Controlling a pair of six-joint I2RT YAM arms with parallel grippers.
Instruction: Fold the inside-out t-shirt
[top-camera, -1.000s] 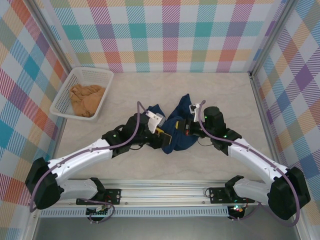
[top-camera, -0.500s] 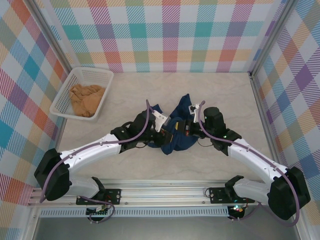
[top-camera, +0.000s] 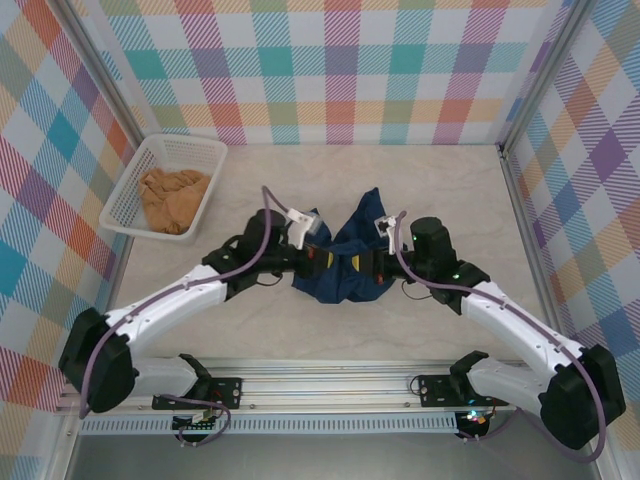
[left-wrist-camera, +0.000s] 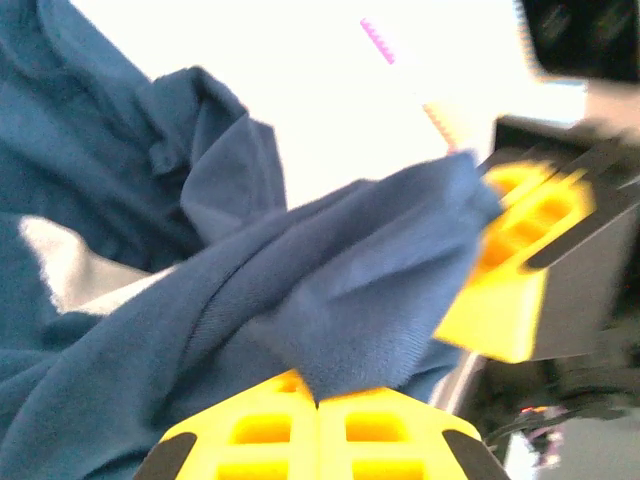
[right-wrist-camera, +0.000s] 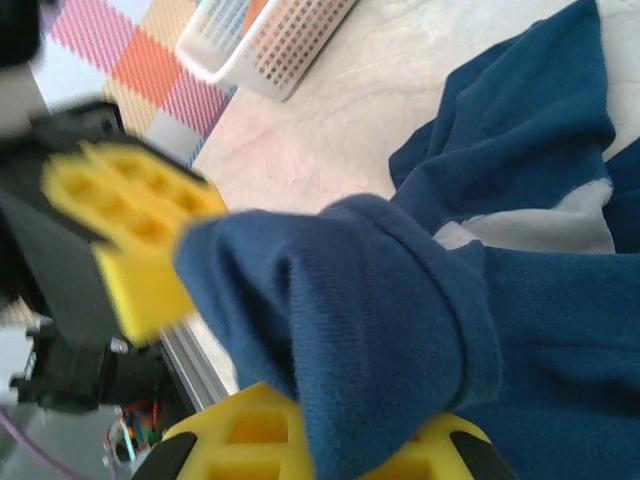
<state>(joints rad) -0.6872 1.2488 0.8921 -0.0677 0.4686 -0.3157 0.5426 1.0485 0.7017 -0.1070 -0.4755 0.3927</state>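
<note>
We saw a pale, marble-patterned counter (top-camera: 420, 190) boxed in by pastel plaid walls (top-camera: 340, 70) on the left, far and right sides. A metal rail (top-camera: 330, 385) ran along the near edge. The dark navy t-shirt (top-camera: 345, 280) lay bunched near the middle of the counter, partly lifted. The left gripper (top-camera: 318, 258) was clamped on one fold of it, and the right gripper (top-camera: 362, 263), just beside it, pinched another fold. At the far left sat a white basket (top-camera: 190, 142) holding a crumpled tan-orange cloth (top-camera: 172, 200), well apart from the t-shirt.
</note>
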